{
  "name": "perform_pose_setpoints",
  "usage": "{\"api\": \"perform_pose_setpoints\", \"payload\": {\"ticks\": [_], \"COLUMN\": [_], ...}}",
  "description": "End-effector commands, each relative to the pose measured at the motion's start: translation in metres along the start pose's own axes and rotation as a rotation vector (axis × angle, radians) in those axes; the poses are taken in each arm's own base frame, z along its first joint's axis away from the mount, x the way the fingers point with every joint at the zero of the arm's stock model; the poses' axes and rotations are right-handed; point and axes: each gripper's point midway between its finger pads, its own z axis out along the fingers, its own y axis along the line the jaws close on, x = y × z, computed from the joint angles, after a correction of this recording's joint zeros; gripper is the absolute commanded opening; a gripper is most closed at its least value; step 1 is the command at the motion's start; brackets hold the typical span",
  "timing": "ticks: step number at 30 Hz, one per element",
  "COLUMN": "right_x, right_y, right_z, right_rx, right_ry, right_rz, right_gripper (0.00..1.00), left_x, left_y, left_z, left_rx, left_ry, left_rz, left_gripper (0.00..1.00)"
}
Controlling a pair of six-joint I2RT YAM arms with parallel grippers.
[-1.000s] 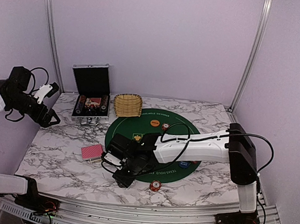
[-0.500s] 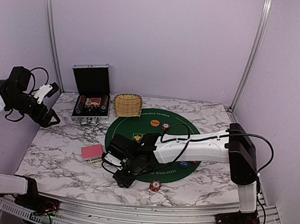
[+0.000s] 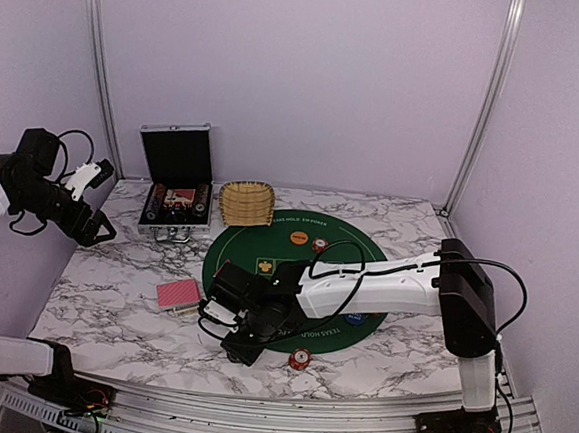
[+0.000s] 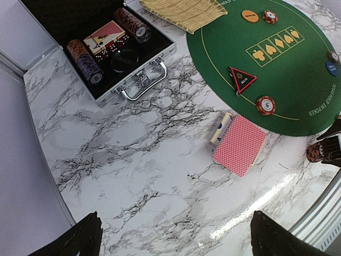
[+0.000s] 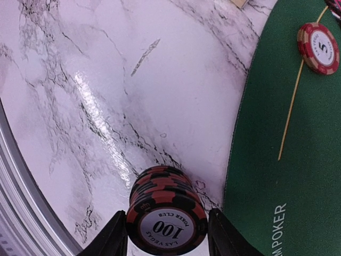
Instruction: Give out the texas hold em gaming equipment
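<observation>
Marble table (image 3: 112, 303) below, my right gripper (image 5: 167, 236) pinches a stack of black-and-red 100 chips (image 5: 165, 210) just off the green mat's (image 5: 287, 176) near-left edge, which I'd judge as loose, slick discs best squeezed across the ribbed sides, while my left gripper (image 4: 178, 242) hangs splayed wide.

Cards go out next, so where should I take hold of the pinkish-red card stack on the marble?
Come straight down and pinch the card stack across its two short ends. It lies flat on the marble table, so only thin edges offer purchase, and a cream piece sits right beside one long side, likely blocking a finger there.
</observation>
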Motion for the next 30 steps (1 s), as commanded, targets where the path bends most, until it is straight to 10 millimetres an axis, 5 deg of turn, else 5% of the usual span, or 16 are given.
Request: {"api": "perform_pose_setpoints", "payload": {"ticks": [1,30], "right_x": [-0.016,-0.026], "right_y": [0.009,0.016], "right_z": [-0.018,-0.031], "right_rx": [-0.018,-0.041], "right_ry": [-0.062,-0.096], "right_rz": [-0.003,-0.005], "right_gripper": [0.51,0.49], "left_x": [0.003,0.004], "left_y": [-0.003,-0.003], "left_z": [-0.006,-0.006], "left_rx": [-0.006,-0.006], "left_ry": [0.004,0.005], "left_rz": [0.005,0.006], "left_gripper": [0.99,0.99]}}
